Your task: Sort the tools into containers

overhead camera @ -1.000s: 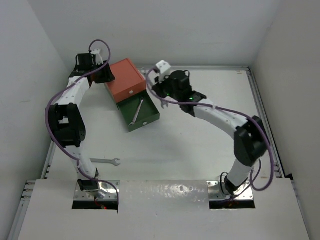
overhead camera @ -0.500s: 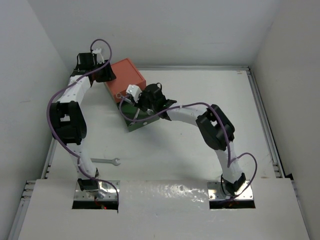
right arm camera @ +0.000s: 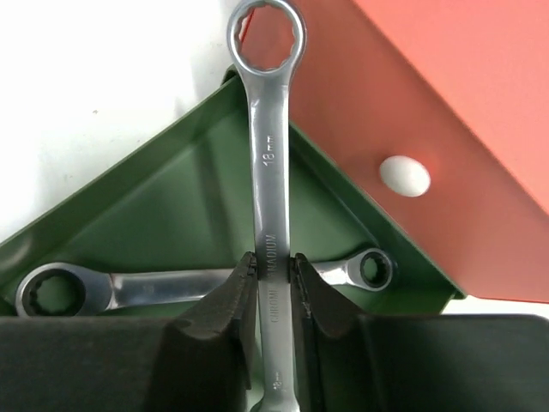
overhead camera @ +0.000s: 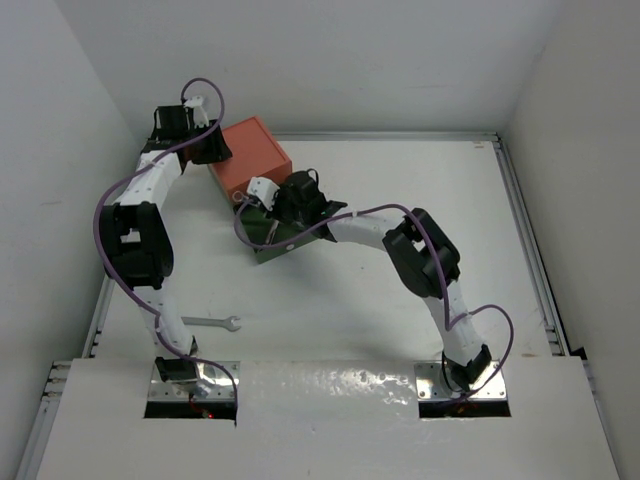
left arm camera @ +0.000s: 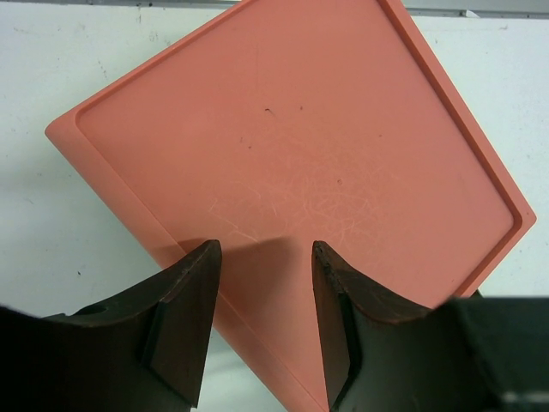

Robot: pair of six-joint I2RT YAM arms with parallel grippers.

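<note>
While starting to release a silver wrench (right arm camera: pixel 268 172) from the right end effector (right arm camera: pixel 273 266), hovers over the pulled-out green drawer (right arm camera: pixel 171 206), ring end past its far corner. Already has a second wrench (right arm camera: pixel 129 287) lying inside. Sets the left end effector (left arm camera: pixel 264 257), fingers apart, over the orange-red drawer (left arm camera: pixel 300 154). Leaves a third wrench (overhead camera: pixel 210 323) on the table (overhead camera: pixel 400 290), near left. Shows no hex key. Judged under half done
</note>
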